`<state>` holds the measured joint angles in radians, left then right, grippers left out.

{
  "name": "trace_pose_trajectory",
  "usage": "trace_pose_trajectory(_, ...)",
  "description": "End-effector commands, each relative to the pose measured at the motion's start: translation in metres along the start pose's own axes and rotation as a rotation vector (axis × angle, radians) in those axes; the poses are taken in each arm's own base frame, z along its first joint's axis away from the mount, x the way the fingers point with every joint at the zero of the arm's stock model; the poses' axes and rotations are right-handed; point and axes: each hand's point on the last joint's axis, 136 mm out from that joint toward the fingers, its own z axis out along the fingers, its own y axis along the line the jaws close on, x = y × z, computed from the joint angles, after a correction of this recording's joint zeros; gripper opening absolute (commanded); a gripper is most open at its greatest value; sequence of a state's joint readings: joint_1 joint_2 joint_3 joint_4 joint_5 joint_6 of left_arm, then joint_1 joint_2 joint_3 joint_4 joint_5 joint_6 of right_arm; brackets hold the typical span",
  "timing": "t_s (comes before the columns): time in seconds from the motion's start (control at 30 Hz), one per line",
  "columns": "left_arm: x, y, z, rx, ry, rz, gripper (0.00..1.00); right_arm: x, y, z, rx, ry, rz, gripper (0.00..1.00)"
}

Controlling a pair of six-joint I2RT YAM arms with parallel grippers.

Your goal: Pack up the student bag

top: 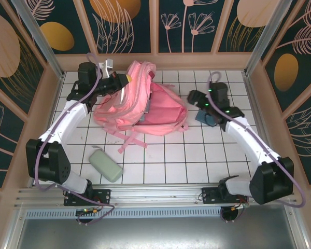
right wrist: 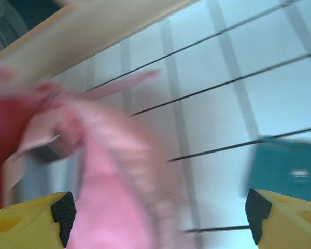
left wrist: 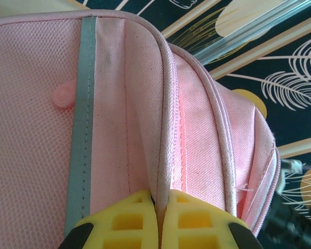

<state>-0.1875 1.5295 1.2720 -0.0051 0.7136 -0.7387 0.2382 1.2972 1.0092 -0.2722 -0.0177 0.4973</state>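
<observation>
Student bag (top: 155,111): laid on the table (top: 197,155), far middle, between the arms.
Left jaws: pressed together, a piped seam of the bag pinched.
Right jaws: spread wide; blurred pink fabric seen between them.

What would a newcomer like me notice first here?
The big pink bag lies at the far middle of the tiled table, its seam pinched by the left gripper. The right gripper hangs open by the bag's right side, near a teal item. A pale green case lies alone at the near left.
</observation>
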Motion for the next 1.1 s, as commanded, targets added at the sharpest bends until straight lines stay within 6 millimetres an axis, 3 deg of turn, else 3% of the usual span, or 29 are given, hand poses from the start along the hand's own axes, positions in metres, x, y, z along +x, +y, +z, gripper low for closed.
trace_pose_trajectory(0.0, -0.021, -0.024, -0.016, 0.074, -0.122, 0.148, 0.00, 0.017, -0.059, 0.030, 0.110, 0.110, 0.104, 0.89)
trace_pose_trajectory(0.1, -0.012, -0.015, -0.014, 0.079, -0.119, 0.137, 0.00, 0.009, -0.090, 0.057, 0.163, 0.147, 0.174, 0.89)
trace_pose_trajectory(0.23, 0.005, -0.001, -0.009, 0.106, -0.112, 0.093, 0.00, -0.006, -0.112, 0.092, 0.210, 0.155, 0.210, 0.91)
trace_pose_trajectory(0.33, 0.013, 0.001, -0.005, 0.120, -0.101, 0.081, 0.00, -0.013, -0.117, 0.115, 0.200, 0.199, 0.210, 0.91)
trace_pose_trajectory(0.43, 0.019, -0.003, -0.002, 0.134, -0.092, 0.083, 0.00, -0.005, -0.119, 0.131, 0.193, 0.280, 0.224, 0.91)
trace_pose_trajectory(0.53, 0.023, -0.004, 0.002, 0.139, -0.083, 0.074, 0.00, 0.010, -0.116, 0.133, 0.166, 0.320, 0.235, 0.91)
trace_pose_trajectory(0.77, 0.029, -0.003, 0.006, 0.134, -0.072, 0.063, 0.00, 0.045, -0.131, 0.126, 0.166, 0.370, 0.279, 0.91)
trace_pose_trajectory(0.97, 0.035, 0.003, 0.010, 0.113, -0.059, 0.061, 0.00, 0.066, -0.124, 0.119, 0.106, 0.416, 0.298, 0.90)
trace_pose_trajectory(1.07, 0.040, 0.007, 0.014, 0.104, -0.044, 0.056, 0.00, 0.078, -0.107, 0.110, 0.023, 0.437, 0.315, 0.90)
